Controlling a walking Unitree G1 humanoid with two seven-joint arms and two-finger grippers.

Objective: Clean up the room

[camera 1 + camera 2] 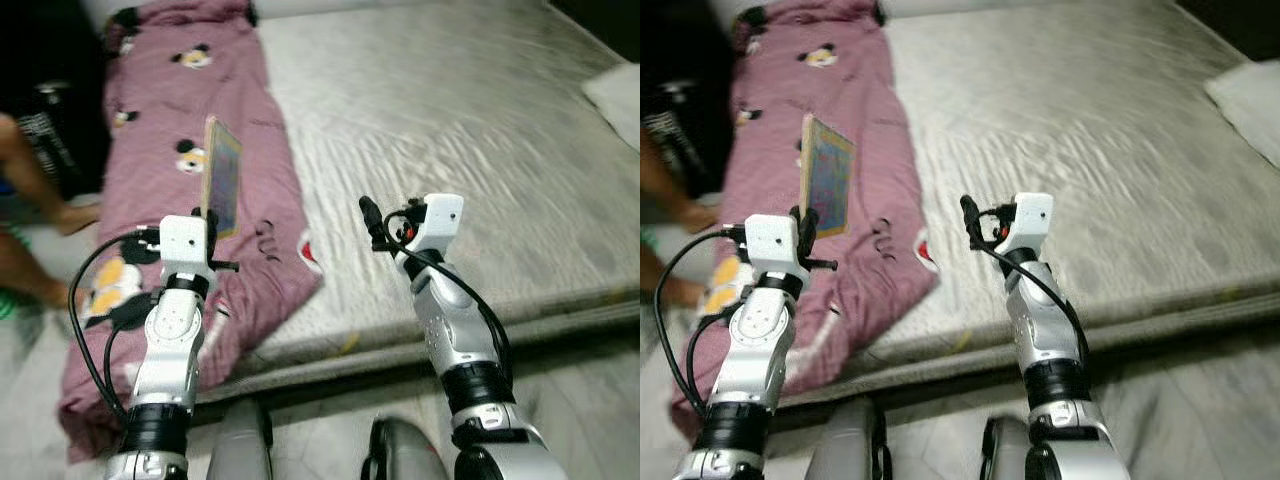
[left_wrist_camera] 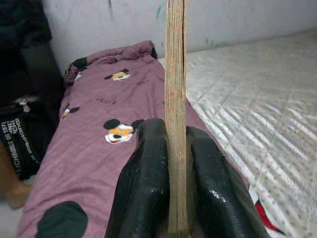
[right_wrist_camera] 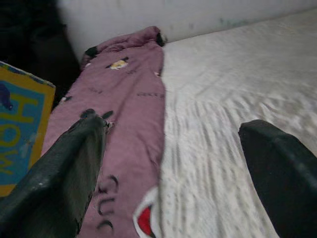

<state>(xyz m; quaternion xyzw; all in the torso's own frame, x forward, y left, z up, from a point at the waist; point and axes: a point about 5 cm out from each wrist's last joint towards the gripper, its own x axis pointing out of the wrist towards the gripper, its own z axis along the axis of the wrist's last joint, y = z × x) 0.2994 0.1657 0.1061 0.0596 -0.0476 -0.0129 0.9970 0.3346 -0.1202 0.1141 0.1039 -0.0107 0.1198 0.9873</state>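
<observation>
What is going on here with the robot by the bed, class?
The robot stands at the edge of a bed. Its left gripper has its jaws shut on a thin book, holding it upright on edge above the purple cartoon-print blanket that lies along the bed's left side. The right gripper is raised over the grey mattress with its jaws open and nothing in them. A person's leg shows at the far left, beside the bed.
</observation>
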